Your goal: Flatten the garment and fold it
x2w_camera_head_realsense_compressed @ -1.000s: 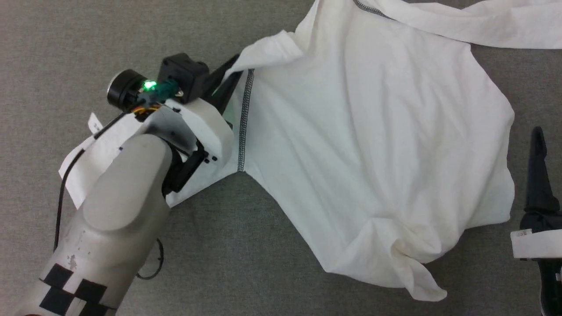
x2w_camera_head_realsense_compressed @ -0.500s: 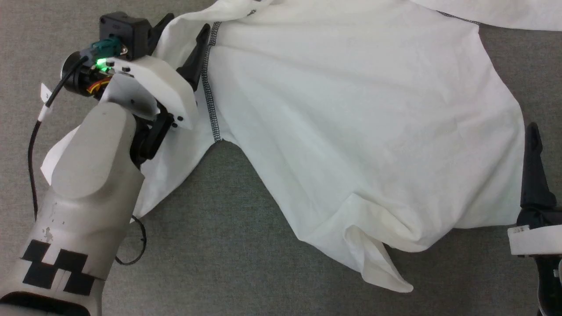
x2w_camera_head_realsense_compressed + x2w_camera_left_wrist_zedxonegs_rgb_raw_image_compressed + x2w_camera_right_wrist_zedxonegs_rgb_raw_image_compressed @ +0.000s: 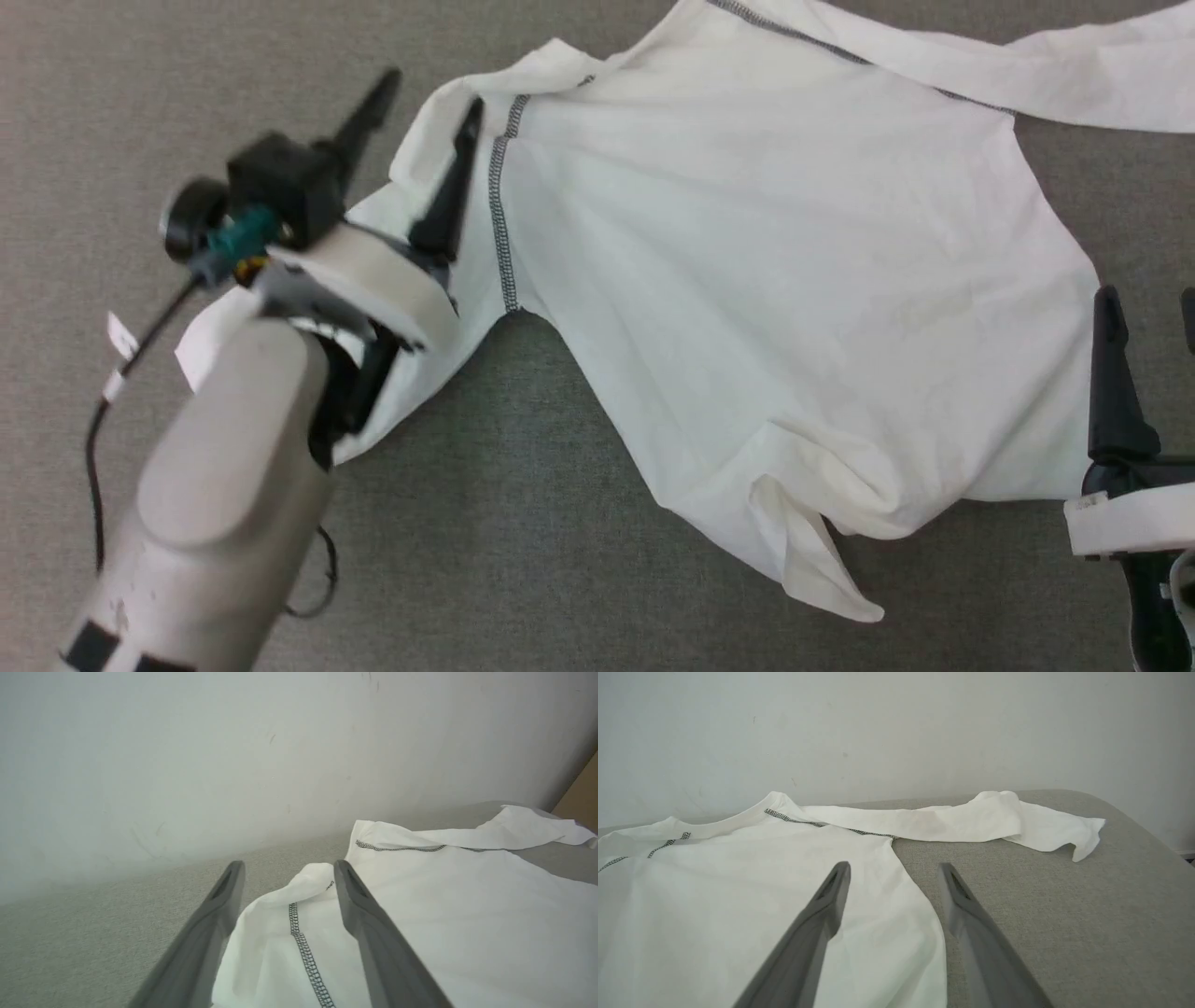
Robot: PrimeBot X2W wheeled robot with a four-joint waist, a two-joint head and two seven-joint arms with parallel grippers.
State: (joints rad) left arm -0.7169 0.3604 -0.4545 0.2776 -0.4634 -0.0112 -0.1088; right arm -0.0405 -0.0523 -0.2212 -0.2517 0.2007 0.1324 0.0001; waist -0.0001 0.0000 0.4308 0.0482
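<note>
While garment (image 3: 747, 280) lies on grey surface (image 3: 523, 523), left pincer (image 3: 434, 89) gapes astride shoulder.

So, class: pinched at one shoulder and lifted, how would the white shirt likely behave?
Probably floppy: the garment lies in soft wrinkles. Likely light, since it drapes thin and flat on the grey surface. A push would probably crumple it, not slide it, like the bunched hem corner.
</note>
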